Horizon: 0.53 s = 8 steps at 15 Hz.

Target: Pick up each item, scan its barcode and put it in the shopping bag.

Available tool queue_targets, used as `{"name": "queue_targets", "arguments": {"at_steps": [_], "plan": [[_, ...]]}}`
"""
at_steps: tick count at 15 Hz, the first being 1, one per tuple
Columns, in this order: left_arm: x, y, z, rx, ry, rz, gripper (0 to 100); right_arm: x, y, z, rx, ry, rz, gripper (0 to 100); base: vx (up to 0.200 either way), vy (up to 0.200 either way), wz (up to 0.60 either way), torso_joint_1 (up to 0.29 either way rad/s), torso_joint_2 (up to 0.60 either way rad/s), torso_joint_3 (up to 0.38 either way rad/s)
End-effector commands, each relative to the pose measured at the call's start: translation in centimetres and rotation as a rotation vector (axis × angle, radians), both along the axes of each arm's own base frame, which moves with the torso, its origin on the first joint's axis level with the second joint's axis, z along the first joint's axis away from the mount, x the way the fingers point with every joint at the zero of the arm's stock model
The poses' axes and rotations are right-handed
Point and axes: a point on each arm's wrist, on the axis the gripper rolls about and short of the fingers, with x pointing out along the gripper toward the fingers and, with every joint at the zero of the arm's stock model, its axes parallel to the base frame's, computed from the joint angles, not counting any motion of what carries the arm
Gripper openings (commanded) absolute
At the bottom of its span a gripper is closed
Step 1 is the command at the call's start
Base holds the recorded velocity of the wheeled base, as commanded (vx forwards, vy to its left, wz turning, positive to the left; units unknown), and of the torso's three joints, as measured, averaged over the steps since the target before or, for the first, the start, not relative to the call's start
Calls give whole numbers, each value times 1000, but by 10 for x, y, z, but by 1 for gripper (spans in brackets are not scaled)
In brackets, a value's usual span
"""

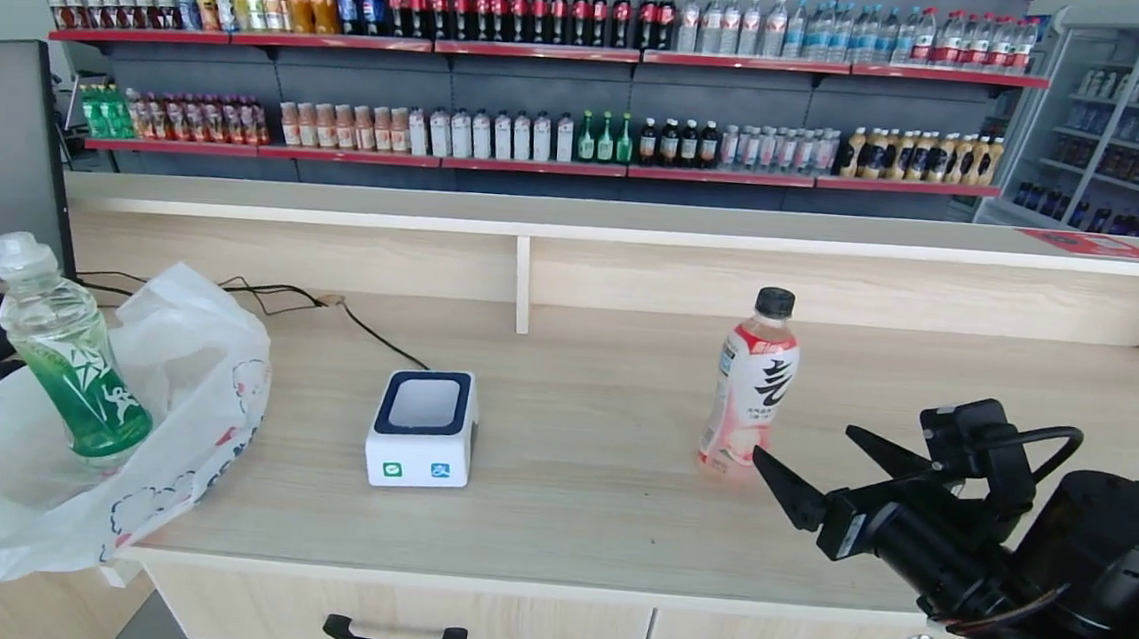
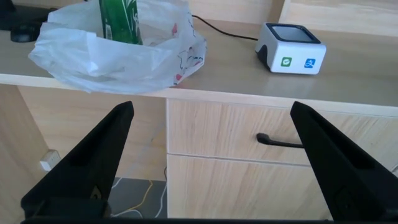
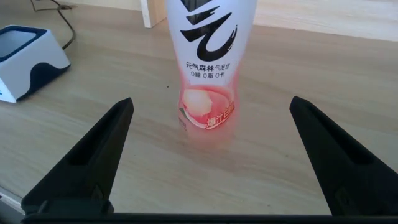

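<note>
A green-labelled bottle (image 1: pixel 76 355) leans in the white shopping bag (image 1: pixel 200 374) at the left of the counter (image 1: pixel 577 505); the left gripper (image 2: pixel 211 109), fingers spread and empty, faces the drawers (image 2: pixel 217 130) below; the scanner (image 1: pixel 422 427) sits mid-counter; the pink-labelled bottle (image 1: pixel 752 387) stands upright; the right gripper (image 1: pixel 806 443), spread and empty, is just beside it.

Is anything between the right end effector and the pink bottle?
Nothing visible does. The open right end effector faces the upright pink plastic bottle with black cap across bare wooden counter; the white scanner box sits well aside.

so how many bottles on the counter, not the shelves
2: green-label bottle in the shopping bag at left, pink bottle upright right of the scanner; the bag may hide more.
</note>
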Motion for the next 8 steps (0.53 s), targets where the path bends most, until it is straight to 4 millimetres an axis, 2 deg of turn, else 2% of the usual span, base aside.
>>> {"name": "queue_targets", "arguments": {"at_steps": [1,4,8], "plan": [[0,0,0,0,-1,-1,100,10,5,-5,-4,10,2,100,0,0,0,0,0,0],[0,0,0,6,-4,-1,100,16,9,-9,-11,13,-66,100,0,0,0,0,0,0],[0,0,0,7,-4,-1,100,26,21,-14,-3,14,-46,100,0,0,0,0,0,0]]}}
